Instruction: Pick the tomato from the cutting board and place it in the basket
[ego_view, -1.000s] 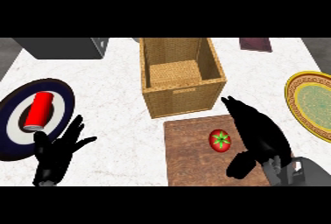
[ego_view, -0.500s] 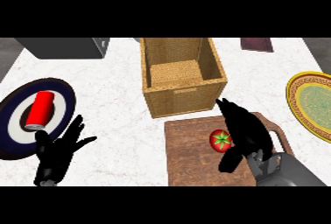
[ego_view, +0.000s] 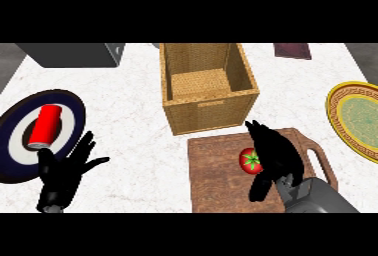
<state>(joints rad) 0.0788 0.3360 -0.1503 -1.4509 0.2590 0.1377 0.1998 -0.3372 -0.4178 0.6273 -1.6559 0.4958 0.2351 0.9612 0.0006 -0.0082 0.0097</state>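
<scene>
Right hand (ego_view: 279, 151): hovers open over the cutting board (ego_view: 218, 180), fingers (ego_view: 260, 132) straight, uncurled, holding nothing. Tomato (ego_view: 249, 161): lies on the board just left of the finger bases, at the palm edge, ahead of the thumb (ego_view: 258, 189). Basket (ego_view: 210, 112): stands just beyond the fingertips. Left hand (ego_view: 65, 172): rests open, fingers spread, beside the blue plate (ego_view: 11, 140).
</scene>
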